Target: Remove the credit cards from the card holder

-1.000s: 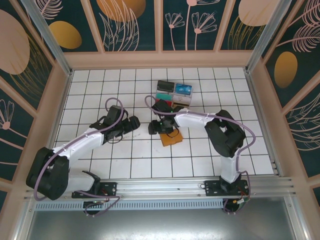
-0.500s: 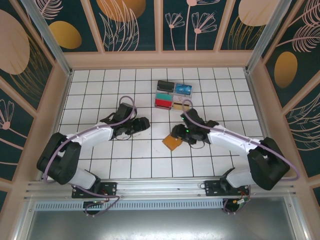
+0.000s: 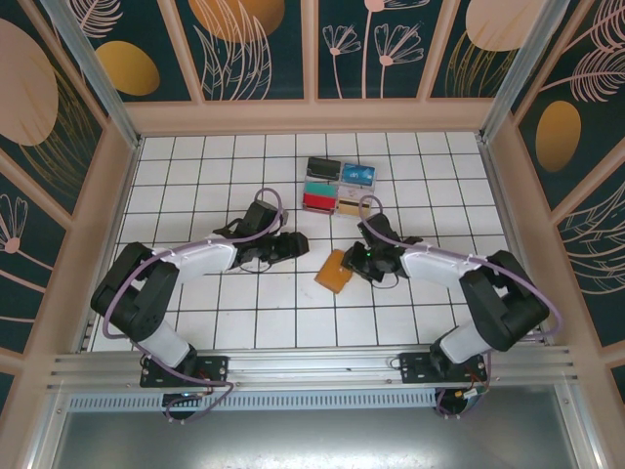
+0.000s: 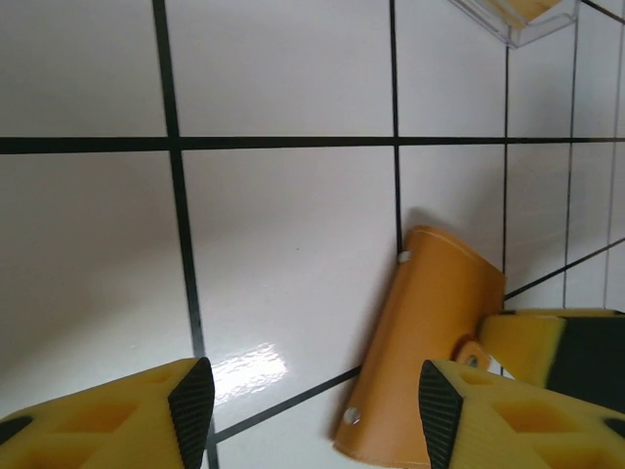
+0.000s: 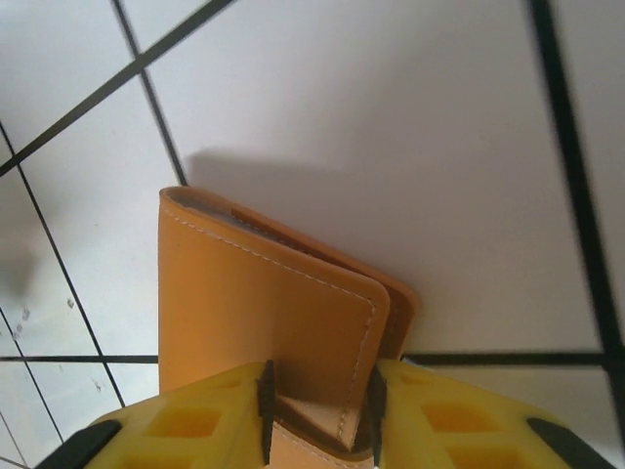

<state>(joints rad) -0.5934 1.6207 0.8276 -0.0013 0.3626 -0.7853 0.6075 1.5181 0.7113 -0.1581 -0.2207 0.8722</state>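
The card holder [image 3: 334,271] is a tan-orange leather wallet, folded shut and lying tilted on the white tiles. My right gripper [image 3: 351,262] comes at it from the right. In the right wrist view the right gripper [image 5: 319,415] is shut on the card holder [image 5: 254,313], pinching the edge of its flaps. My left gripper [image 3: 299,244] is just left of the holder. In the left wrist view the left gripper [image 4: 314,415] is open, with the card holder [image 4: 439,322] ahead by its right finger. The credit cards are hidden inside the folded holder.
Clear trays with black, blue, red and gold card stacks [image 3: 339,186] stand about two tiles behind the holder; a corner of one tray [image 4: 518,12] shows in the left wrist view. Wooden walls [image 3: 312,115] ring the tiled floor. Bare tiles [image 3: 195,322] lie at the near left.
The right arm swung round to the holder's right side and its jaws closed on the holder's edge. The left gripper moved right toward the holder and its jaws narrowed.
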